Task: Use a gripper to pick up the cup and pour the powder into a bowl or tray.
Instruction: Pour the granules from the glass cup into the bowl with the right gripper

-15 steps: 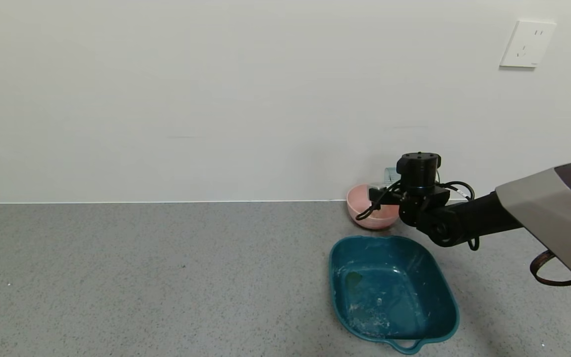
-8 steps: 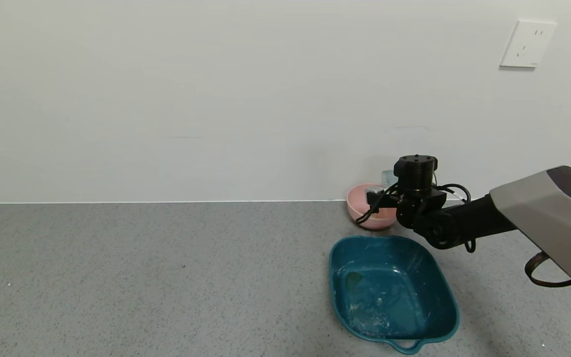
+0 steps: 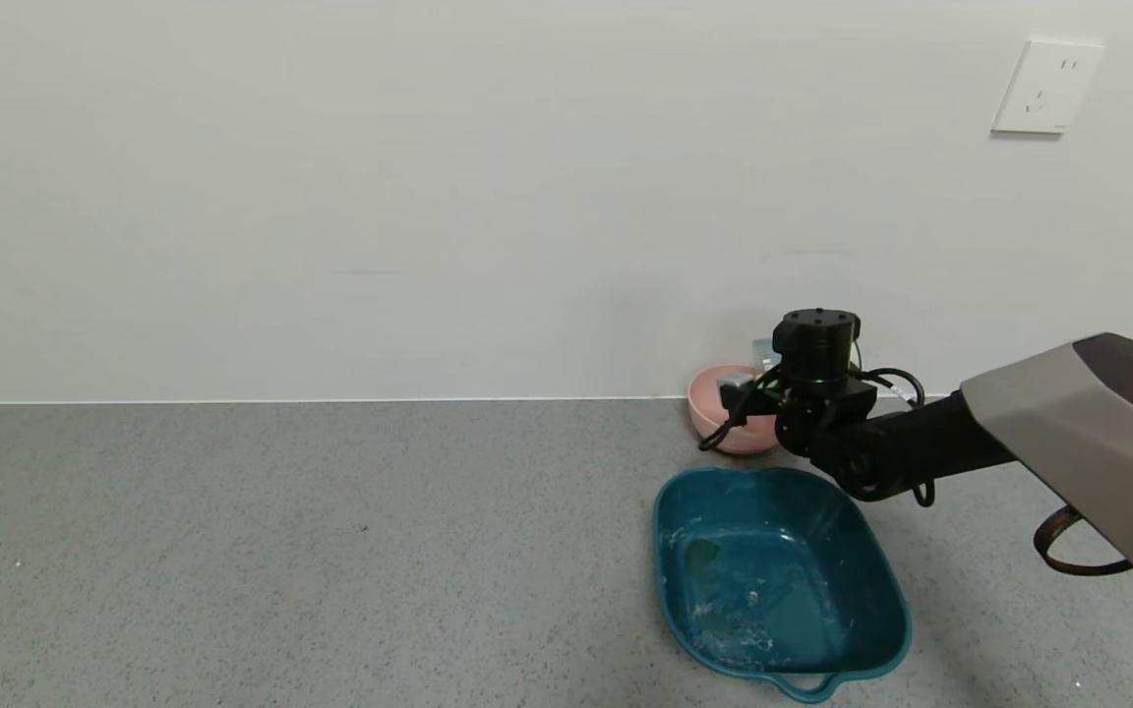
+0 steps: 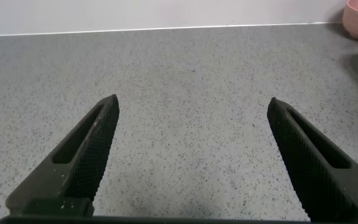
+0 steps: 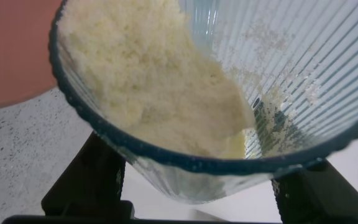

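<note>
Right jaws clamped on the ribbed translucent blue-green plastic cup (image 5: 229, 106), black fingers (image 5: 89, 180) pressing both its sides. In the head view the right gripper (image 3: 739, 388) sits right of centre, at the small round pink plastic bowl (image 3: 714, 418) by the wall; the cup (image 3: 761, 347) barely peeks out behind the wrist. Cup tilted, fine white powder (image 5: 148, 81) banked against the rim, pink bowl (image 5: 14, 53) beyond it. Pickup looks done, pour starting; no powder visibly out yet. Left gripper (image 4: 191, 162) idle, spread wide over bare counter.
</note>
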{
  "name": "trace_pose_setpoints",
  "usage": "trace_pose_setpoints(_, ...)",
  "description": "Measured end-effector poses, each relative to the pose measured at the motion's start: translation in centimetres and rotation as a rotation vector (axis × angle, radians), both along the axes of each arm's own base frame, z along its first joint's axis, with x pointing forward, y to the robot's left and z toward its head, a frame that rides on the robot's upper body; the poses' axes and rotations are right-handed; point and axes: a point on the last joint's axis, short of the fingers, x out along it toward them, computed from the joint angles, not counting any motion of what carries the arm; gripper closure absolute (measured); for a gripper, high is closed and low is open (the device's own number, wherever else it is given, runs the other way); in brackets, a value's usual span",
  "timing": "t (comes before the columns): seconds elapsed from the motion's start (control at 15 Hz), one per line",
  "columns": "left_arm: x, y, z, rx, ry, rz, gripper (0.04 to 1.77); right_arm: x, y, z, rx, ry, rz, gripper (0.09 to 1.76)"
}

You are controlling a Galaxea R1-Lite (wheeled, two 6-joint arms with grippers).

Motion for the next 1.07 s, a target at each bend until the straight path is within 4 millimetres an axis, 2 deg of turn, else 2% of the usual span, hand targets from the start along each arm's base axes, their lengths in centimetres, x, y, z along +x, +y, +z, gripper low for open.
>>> trace_pose_setpoints(1.07, 0.00, 0.00, 0.00, -0.001, 0.000, 0.000, 0.09, -0.21, 0.25, -0.16, -0.051, 0.009, 0.011, 0.52)
